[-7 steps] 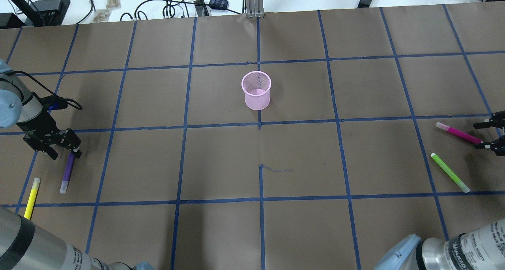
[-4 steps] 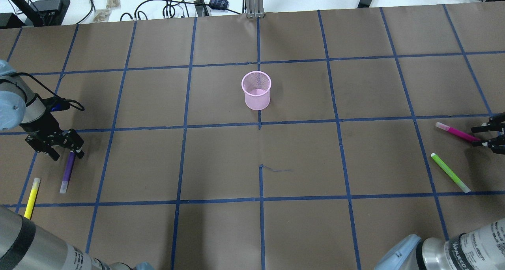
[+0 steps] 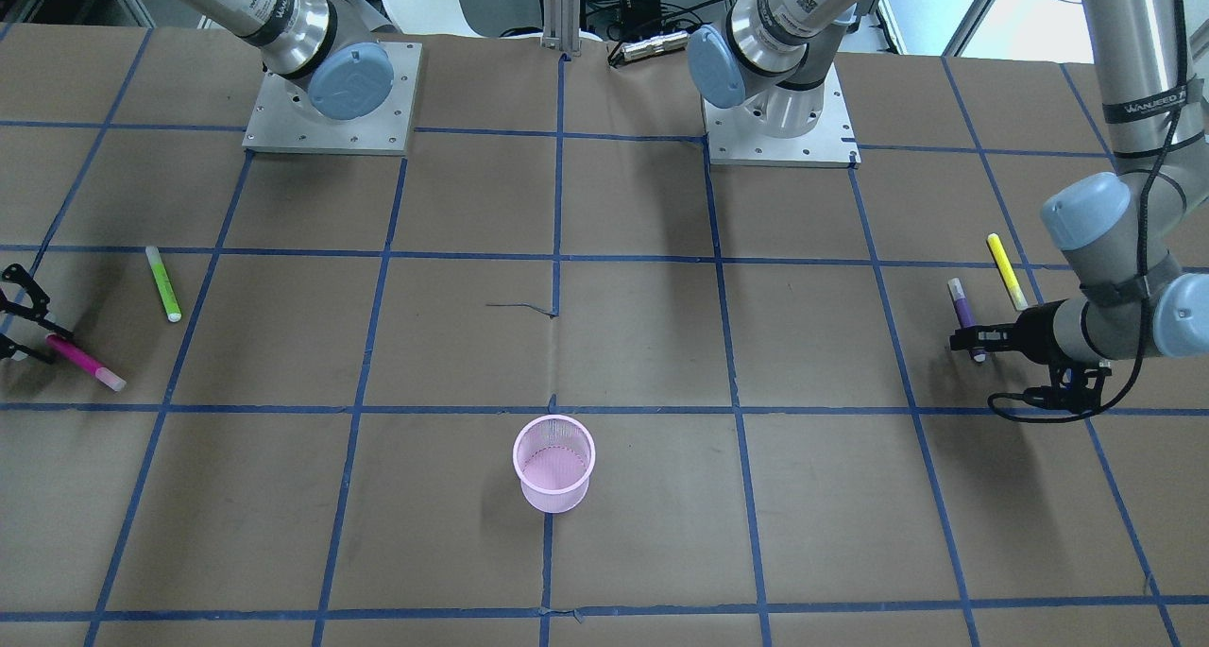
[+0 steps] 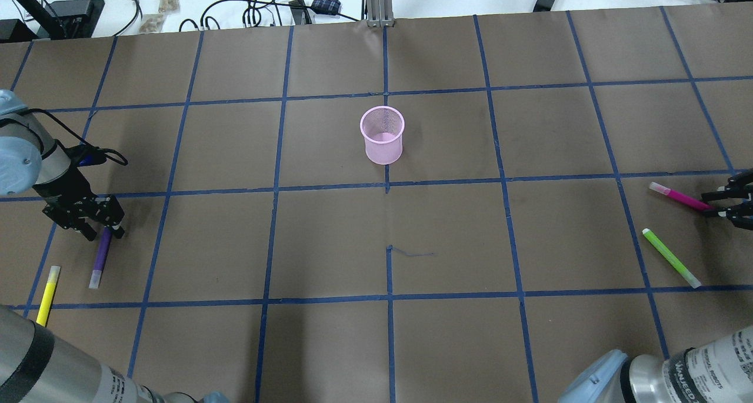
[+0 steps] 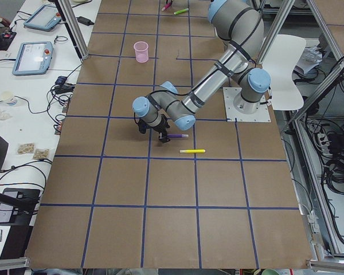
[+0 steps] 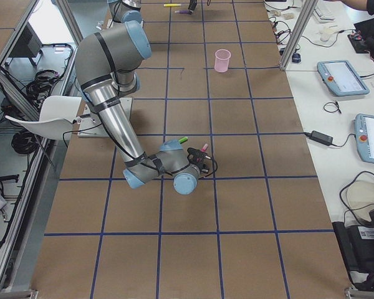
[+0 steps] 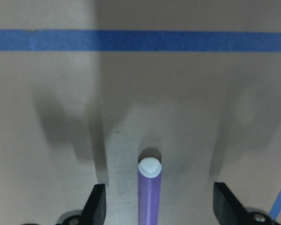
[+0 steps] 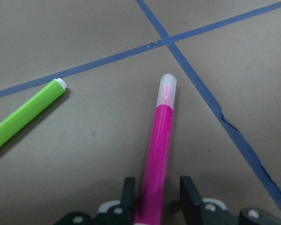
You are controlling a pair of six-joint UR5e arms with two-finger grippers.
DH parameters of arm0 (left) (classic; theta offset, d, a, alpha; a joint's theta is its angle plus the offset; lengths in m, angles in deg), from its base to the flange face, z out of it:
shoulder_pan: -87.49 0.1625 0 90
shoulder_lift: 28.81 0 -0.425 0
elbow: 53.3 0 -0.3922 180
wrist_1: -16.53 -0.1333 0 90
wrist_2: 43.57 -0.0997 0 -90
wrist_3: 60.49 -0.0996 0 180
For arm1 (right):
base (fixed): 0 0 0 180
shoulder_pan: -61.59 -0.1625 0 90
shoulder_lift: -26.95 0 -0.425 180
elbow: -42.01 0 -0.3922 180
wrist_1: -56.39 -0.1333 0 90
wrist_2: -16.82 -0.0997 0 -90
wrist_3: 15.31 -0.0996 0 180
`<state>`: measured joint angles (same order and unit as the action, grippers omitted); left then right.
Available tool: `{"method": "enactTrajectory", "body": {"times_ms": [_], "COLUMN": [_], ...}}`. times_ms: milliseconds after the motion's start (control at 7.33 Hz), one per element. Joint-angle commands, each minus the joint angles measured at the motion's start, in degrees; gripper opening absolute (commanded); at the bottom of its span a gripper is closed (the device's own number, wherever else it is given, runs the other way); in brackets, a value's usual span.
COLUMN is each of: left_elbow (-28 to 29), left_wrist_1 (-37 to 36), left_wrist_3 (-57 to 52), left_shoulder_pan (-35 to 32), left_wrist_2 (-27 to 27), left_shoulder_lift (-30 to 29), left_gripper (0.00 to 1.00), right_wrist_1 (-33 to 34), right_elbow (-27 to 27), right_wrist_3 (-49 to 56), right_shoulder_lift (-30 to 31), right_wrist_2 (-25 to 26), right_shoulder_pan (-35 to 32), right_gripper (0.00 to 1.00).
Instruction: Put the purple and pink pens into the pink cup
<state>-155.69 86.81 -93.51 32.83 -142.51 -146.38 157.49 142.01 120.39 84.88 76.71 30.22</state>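
"WANJEED" in white on the black band of the silver left arm tube point(image 3: 1148, 110). Same word, plus a blurry "UNIVERSAL ROBOTS" label, on the silver right arm tube point(image 4: 703, 372). Other stickers unreadable.

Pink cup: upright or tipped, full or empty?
The pink cup is upright and empty: rim faces up, bare bottom shows, purple pen and pink pen lie on the table.

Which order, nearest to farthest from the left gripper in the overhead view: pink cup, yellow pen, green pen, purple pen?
1. purple pen, one end between the open fingers of the left gripper, table's left side.
2. yellow pen, beside the purple pen, nearer the left edge.
3. pink cup, table centre.
4. green pen, far right side.
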Motion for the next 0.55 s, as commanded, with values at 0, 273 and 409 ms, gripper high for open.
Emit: {"method": "enactTrajectory", "body": {"times_ms": [0, 273, 409], "left_elbow": [0.0, -0.08, 0.0], "left_wrist_1": [-0.58, -0.67, -0.76], "left_wrist_3": [-0.12, -0.21, -0.21], "left_shoulder_pan": [-0.01, -0.01, -0.01], "left_wrist_2": [-0.02, -0.02, -0.02], "left_shoulder_lift": [-0.02, -0.11, -0.02], "left_gripper": [0.11, 0.0, 0.0], "right_wrist_1": [0.68, 0.51, 0.51], "right_elbow": [0.02, 0.02, -0.42], "right_wrist_3": [0.17, 1.31, 1.4], "right_shoulder_lift": [-0.02, 0.33, 0.34], "right_wrist_2": [0.14, 0.31, 0.31], "right_shoulder_pan": [0.0, 0.0, 0.0], "right_gripper": [0.33, 0.06, 0.0]}}
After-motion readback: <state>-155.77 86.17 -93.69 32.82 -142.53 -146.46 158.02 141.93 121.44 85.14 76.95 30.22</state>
